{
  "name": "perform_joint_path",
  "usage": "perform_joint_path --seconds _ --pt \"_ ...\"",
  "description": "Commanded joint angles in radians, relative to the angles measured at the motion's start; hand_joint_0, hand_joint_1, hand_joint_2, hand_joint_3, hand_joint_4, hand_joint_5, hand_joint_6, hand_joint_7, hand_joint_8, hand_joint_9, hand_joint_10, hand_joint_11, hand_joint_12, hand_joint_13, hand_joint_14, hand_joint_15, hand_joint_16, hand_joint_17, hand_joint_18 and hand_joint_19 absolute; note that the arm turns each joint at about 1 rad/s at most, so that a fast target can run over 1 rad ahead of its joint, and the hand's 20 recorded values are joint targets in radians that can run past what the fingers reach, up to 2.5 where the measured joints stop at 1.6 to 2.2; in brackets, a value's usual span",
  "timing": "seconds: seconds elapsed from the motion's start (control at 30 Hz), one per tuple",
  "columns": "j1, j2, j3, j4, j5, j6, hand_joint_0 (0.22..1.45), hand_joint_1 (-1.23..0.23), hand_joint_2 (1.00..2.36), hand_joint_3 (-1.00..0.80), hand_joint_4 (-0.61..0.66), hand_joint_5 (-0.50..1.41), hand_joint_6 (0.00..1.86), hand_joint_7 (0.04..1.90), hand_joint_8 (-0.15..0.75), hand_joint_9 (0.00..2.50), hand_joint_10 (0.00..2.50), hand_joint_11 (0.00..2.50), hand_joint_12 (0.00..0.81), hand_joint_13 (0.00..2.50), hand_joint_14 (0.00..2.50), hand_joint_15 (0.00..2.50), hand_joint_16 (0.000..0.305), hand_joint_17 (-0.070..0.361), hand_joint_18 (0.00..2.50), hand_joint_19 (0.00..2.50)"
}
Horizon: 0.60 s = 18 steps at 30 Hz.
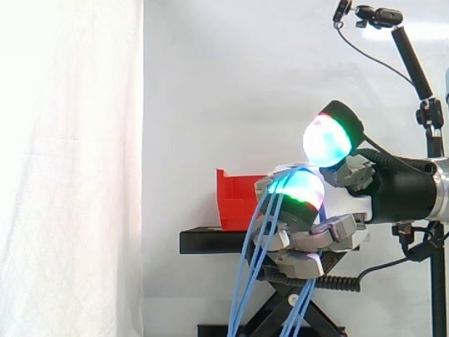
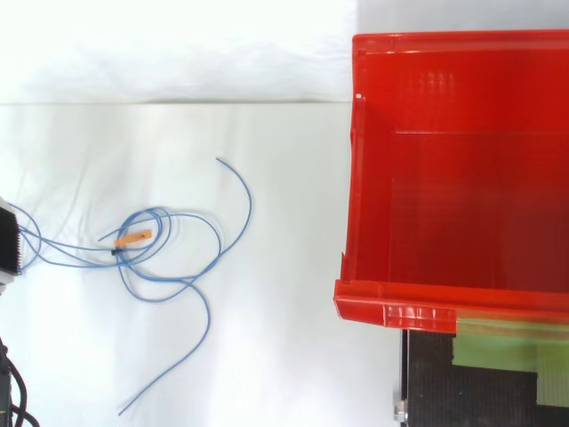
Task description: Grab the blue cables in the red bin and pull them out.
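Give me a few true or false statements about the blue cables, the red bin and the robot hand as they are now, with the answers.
1. The blue cables hang down outside the red bin. True.
2. The robot hand is open and holds nothing. False: its fingers are curled round the cables, which drape over them.
3. The red bin sits on a black stand. True.
4. The small tag on the cables is green. False: it is orange.
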Motion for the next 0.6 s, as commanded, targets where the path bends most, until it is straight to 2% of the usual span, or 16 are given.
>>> perform_joint_path --seconds 0.0,0.2,0.57 --pt "0.000 0.000 0.001 0.000 0.000 -0.002 0.59 -0.73 1.00 -1.00 0.23 0.70 0.63 0.58 0.303 0.86 0.02 0.95 0.422 1.07 0.97 1.26 0.064 0.143 0.91 1.04" --pt "0.000 -0.001 0.000 0.000 0.000 -0.002 0.58 -0.68 1.00 -1.00 0.22 0.78 0.54 0.63 0.295 0.89 0.02 0.90 0.425 1.07 0.99 1.24 0.064 0.144 0.92 1.04" --pt "0.000 -0.001 0.000 0.000 0.000 -0.005 0.62 -0.71 1.00 -1.00 0.17 0.90 0.52 0.67 0.269 0.92 0.02 0.83 0.396 1.11 0.90 1.29 0.058 0.131 0.92 1.06"
